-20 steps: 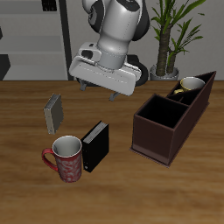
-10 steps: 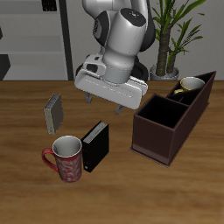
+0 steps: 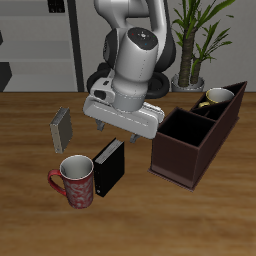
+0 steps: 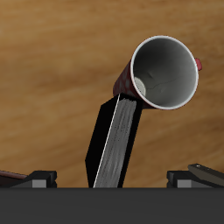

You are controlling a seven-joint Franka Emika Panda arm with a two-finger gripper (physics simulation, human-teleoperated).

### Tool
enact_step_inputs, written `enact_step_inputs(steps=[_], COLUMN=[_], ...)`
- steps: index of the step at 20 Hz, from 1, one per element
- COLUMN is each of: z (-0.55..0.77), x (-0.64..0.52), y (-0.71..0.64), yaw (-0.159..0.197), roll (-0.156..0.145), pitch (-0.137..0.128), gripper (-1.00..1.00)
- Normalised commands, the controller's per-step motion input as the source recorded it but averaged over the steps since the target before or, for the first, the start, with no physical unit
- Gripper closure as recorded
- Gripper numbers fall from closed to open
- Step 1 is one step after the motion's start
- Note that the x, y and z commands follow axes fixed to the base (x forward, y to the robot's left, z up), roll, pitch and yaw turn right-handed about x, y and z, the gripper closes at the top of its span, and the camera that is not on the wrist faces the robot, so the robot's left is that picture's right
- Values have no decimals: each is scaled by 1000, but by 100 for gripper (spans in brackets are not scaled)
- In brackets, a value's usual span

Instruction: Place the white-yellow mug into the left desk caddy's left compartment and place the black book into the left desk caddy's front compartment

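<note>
The black book [image 3: 108, 167] stands upright on the table beside the red patterned mug [image 3: 76, 181]. My gripper [image 3: 117, 132] is open and empty, a little above and behind the book. In the wrist view the book [image 4: 114, 144] lies between my open fingers [image 4: 39, 176], with the red mug [image 4: 162, 74] just beyond it. The white-yellow mug [image 3: 215, 97] sits inside the section at the taller far end of the left desk caddy [image 3: 190, 155]. The caddy's large square section nearer the table's front holds nothing.
A smaller grey book [image 3: 62, 128] stands farther back, beyond the red mug. A potted plant [image 3: 190, 40] stands behind the caddy. Shelving lines the back wall.
My gripper has come down and moved toward the table's front, closer to the black book. It stays open. The objects have not moved.
</note>
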Motion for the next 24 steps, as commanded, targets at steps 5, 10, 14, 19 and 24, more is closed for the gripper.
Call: enact_step_inputs(steps=[5, 10, 14, 19, 24], z=[-170, -59, -126, -84, -52], x=[98, 45, 95, 79, 46], y=[-109, -127, 52, -54, -103], yaw=[-60, -30, -41, -48, -28], roll=[52, 33, 73, 25, -1], pitch=[25, 12, 18, -16, -4], gripper=[-100, -100, -100, -100, -100])
